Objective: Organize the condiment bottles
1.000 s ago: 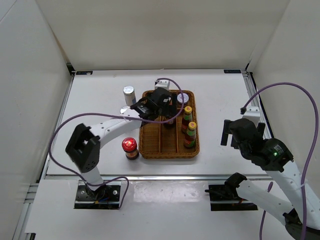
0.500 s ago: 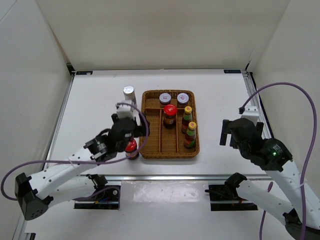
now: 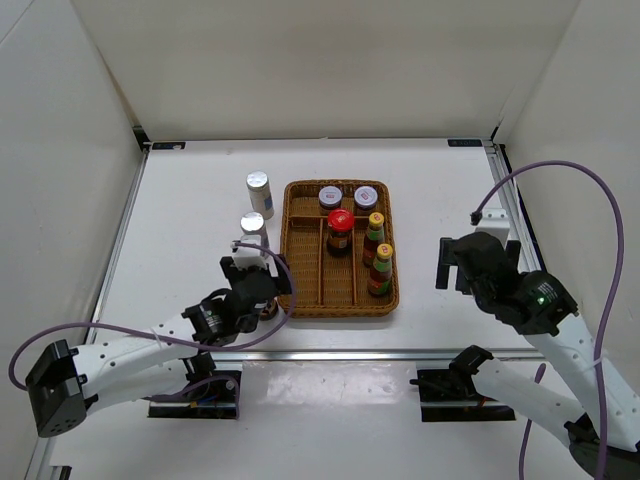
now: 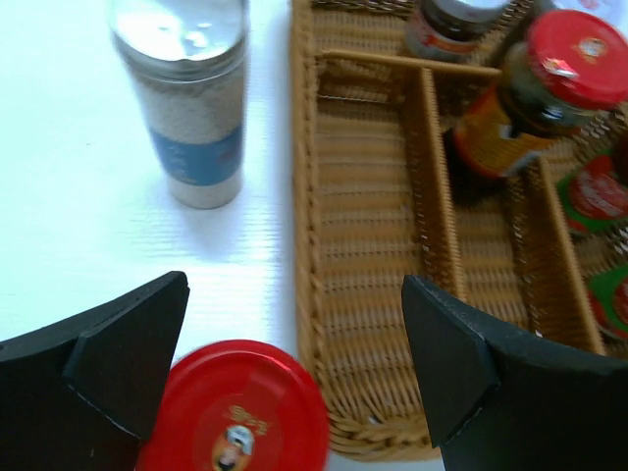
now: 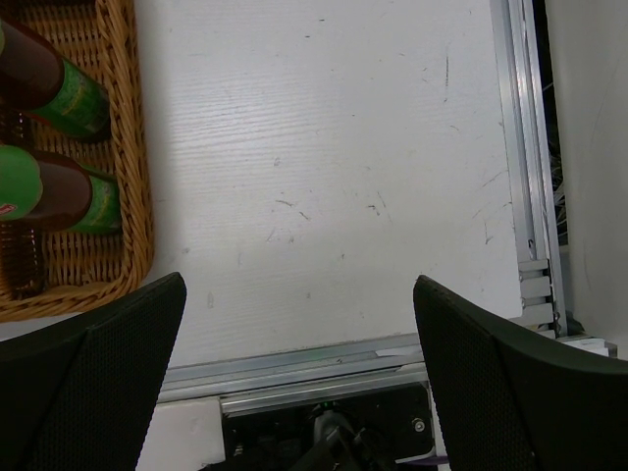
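My left gripper [image 3: 258, 292] is open and hovers over a red-lidded jar [image 4: 235, 407] that stands on the table just left of the wicker tray [image 3: 305, 272]; its lid lies low between the fingers, nearer the left one. In the top view this jar is almost hidden under the gripper. Two white silver-capped shakers [image 3: 259, 193] [image 3: 252, 228] stand left of the tray; one shaker [image 4: 186, 98] shows in the left wrist view. In the tray stand two grey-lilac-lidded jars [image 3: 330, 197] [image 3: 365, 197], a red-lidded jar [image 3: 340, 228] and two sauce bottles [image 3: 375, 235] [image 3: 381, 265]. My right gripper [image 3: 470, 265] is open and empty.
The tray's left compartment [image 4: 363, 245] holds nothing. In the right wrist view the tray's corner [image 5: 132, 196] and two sauce bottles [image 5: 59, 88] are at the left, with white table and the metal edge rail [image 5: 520, 196] to the right.
My left arm has pulled back out of the tray, leaving a red-lidded jar in it, and now sits over the red-lidded jar on the table. The right arm barely moved.
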You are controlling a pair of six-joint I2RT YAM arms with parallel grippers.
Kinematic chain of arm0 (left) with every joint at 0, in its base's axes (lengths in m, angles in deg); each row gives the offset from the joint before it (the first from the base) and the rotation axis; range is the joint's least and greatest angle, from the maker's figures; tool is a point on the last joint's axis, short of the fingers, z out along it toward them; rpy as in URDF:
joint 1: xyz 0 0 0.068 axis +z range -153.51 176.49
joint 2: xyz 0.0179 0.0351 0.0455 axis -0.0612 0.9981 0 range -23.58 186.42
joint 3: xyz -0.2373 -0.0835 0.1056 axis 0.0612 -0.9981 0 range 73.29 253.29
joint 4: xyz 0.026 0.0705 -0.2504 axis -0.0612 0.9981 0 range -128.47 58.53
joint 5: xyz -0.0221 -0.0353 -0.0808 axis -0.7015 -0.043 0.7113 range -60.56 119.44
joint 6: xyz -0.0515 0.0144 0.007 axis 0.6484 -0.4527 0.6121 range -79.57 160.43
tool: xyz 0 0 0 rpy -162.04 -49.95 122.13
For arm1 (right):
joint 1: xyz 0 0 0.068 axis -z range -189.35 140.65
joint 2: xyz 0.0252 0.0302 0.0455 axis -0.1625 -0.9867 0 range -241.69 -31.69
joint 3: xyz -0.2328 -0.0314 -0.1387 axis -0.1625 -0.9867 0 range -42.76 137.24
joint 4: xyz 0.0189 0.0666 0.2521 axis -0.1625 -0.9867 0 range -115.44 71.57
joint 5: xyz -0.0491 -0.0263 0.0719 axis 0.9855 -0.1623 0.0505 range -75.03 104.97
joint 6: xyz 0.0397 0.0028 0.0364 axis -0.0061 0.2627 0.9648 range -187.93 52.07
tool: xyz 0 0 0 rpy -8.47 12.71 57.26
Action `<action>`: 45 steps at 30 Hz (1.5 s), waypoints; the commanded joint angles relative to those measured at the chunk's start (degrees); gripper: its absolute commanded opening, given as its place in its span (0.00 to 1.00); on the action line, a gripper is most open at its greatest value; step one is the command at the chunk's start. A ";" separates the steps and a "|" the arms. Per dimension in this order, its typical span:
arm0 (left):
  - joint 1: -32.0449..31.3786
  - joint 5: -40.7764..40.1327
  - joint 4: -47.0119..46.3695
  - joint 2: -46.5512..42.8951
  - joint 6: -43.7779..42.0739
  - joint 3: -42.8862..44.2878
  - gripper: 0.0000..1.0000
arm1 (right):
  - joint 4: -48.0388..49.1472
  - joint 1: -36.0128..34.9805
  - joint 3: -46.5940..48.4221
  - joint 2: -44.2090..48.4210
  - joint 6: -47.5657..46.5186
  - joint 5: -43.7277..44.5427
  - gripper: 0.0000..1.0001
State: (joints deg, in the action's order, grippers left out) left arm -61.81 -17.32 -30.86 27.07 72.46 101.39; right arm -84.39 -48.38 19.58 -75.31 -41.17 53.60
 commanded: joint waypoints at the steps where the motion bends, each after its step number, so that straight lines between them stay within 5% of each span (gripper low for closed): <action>1: -0.23 -3.25 -2.52 -0.91 2.76 -2.52 1.00 | 1.27 -0.09 -0.12 -0.24 -0.40 0.39 1.00; 21: -14.99 -20.37 7.59 -3.02 9.97 -4.10 1.00 | 1.79 -0.09 -0.12 -2.61 -0.92 -0.14 1.00; 33: -15.61 -21.96 13.39 2.78 24.04 -4.10 1.00 | 1.79 -0.09 -0.12 -2.61 -0.92 -0.14 1.00; 37: -15.61 -22.49 14.79 1.12 23.70 -4.10 0.88 | 1.79 -0.09 -0.12 -2.61 -0.92 -0.14 1.00; 41: -15.61 -27.57 15.32 -1.87 16.08 0.88 0.49 | 1.79 -0.61 -0.65 -2.09 -0.92 -0.14 1.00; 45: -15.61 -34.87 15.32 -1.87 6.49 7.13 0.36 | 1.79 -0.61 -0.65 -2.09 -0.92 -0.14 1.00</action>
State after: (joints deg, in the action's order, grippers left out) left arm -77.14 -40.44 -12.80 27.42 86.98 100.54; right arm -84.19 -48.66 19.21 -77.87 -41.56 53.12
